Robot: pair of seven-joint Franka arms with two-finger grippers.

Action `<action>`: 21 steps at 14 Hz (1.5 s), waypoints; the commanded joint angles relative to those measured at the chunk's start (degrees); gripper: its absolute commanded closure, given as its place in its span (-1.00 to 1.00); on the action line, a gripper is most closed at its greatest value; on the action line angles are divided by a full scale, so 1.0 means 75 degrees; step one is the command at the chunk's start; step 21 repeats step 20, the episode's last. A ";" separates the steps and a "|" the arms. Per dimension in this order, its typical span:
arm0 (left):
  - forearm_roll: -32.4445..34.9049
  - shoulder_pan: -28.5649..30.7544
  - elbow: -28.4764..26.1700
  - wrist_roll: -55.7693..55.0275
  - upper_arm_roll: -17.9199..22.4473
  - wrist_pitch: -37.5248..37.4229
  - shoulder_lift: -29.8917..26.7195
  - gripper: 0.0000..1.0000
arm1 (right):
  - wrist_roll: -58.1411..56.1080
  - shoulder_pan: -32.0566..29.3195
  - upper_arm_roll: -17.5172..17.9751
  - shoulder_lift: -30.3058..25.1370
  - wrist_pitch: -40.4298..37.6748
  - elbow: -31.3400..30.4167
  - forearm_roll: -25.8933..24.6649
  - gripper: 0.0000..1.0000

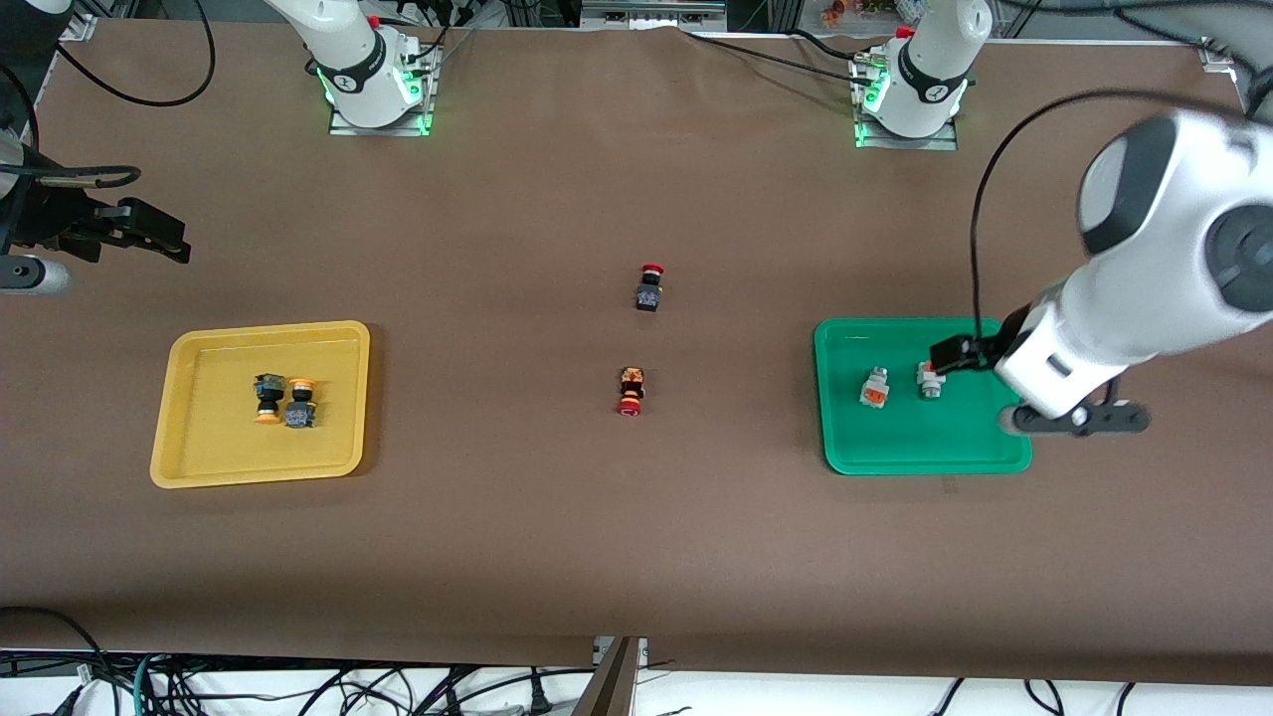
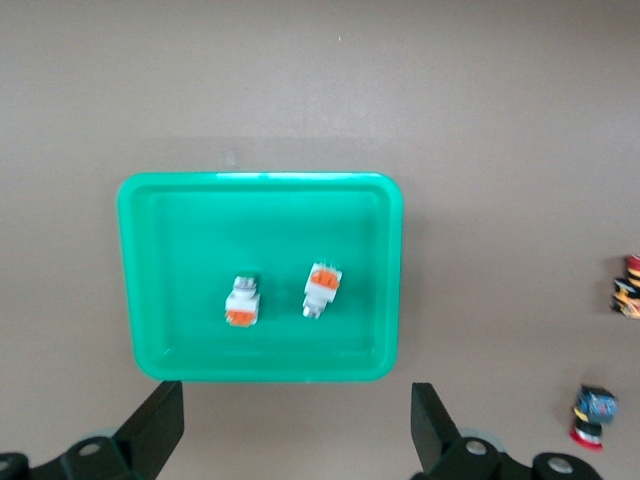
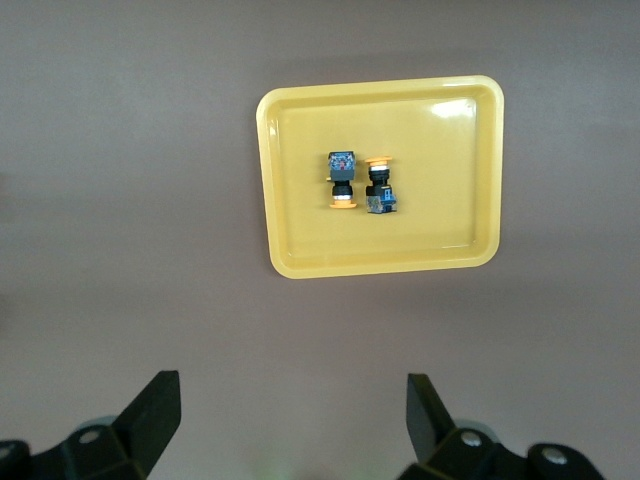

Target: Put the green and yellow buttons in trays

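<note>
The green tray (image 1: 920,452) holds two white-grey buttons with orange patches (image 1: 874,387) (image 1: 929,380); they also show in the left wrist view (image 2: 241,301) (image 2: 321,289). The yellow tray (image 1: 259,467) holds two dark buttons with orange-yellow caps (image 1: 267,398) (image 1: 300,401), which also show in the right wrist view (image 3: 342,177) (image 3: 379,187). My left gripper (image 1: 1079,420) (image 2: 297,392) is open and empty, high over the green tray's edge. My right gripper (image 1: 139,231) (image 3: 291,380) is open and empty, high over the table near the yellow tray (image 3: 380,262).
Two red-capped switches lie on the brown table between the trays: one with a dark body (image 1: 649,287), and one with an orange body (image 1: 631,390) nearer the front camera. Both show at the edge of the left wrist view (image 2: 592,414) (image 2: 629,287).
</note>
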 commanded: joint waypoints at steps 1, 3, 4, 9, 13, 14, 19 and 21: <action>-0.0046 0.0068 -0.0099 0.0445 -0.0052 -0.0501 -0.0423 -1.00 | -0.0048 -0.0024 0.0034 0.0002 0.0005 0.0062 -0.0124 -1.00; -0.0140 -0.0037 -0.0308 0.0597 0.0157 -0.0726 -0.0902 -1.00 | -0.0060 -0.0024 0.0034 0.0013 0.0005 0.0062 -0.0112 -1.00; -0.0140 -0.0130 -0.0507 0.0621 0.0263 -0.0691 -0.1102 -1.00 | -0.0060 -0.0036 0.0034 0.0014 0.0005 0.0062 -0.0112 -1.00; -0.0608 -0.0050 -0.2526 0.1629 0.1213 0.0482 -0.2464 -1.00 | -0.0060 -0.0036 0.0034 0.0037 -0.0006 0.0109 -0.0112 -1.00; -0.0609 -0.0061 -0.2384 0.0835 0.1143 0.0237 -0.2463 -1.00 | -0.0060 -0.0036 0.0034 0.0060 -0.0006 0.0121 -0.0112 -1.00; -0.0609 -0.0049 -0.2337 0.0751 0.1143 0.0084 -0.2463 -1.00 | -0.0060 -0.0036 0.0034 0.0060 -0.0006 0.0109 -0.0112 -1.00; -0.0948 0.0209 -0.2302 0.0856 0.1237 0.0001 -0.2428 -1.00 | -0.0060 -0.0036 0.0034 0.0060 -0.0006 0.0109 -0.0112 -1.00; -0.0949 0.0209 -0.2302 0.0879 0.1237 0.0012 -0.2428 -1.00 | -0.0060 -0.0036 0.0034 0.0060 -0.0006 0.0121 -0.0112 -1.00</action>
